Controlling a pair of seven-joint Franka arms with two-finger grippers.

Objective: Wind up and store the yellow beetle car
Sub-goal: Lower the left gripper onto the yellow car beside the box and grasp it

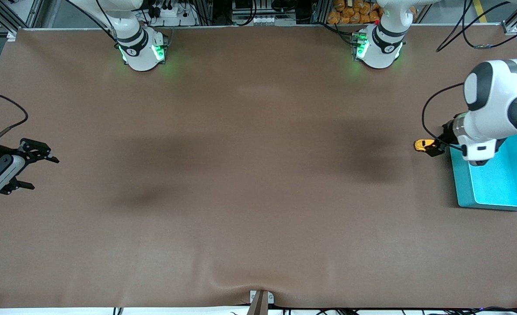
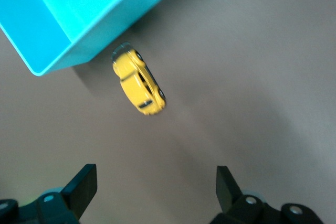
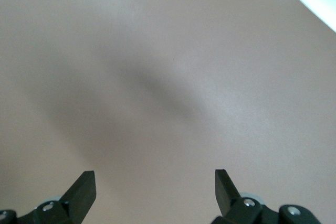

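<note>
Yellow beetle car (image 2: 138, 83), teal bin (image 2: 79, 14)

Left arm bent low at table's 3 o'clock end, left gripper (image 2: 155, 192) jaws wide, right arm moving at 9 o'clock edge, right gripper (image 1: 40, 168) jaws wide, empty
</note>
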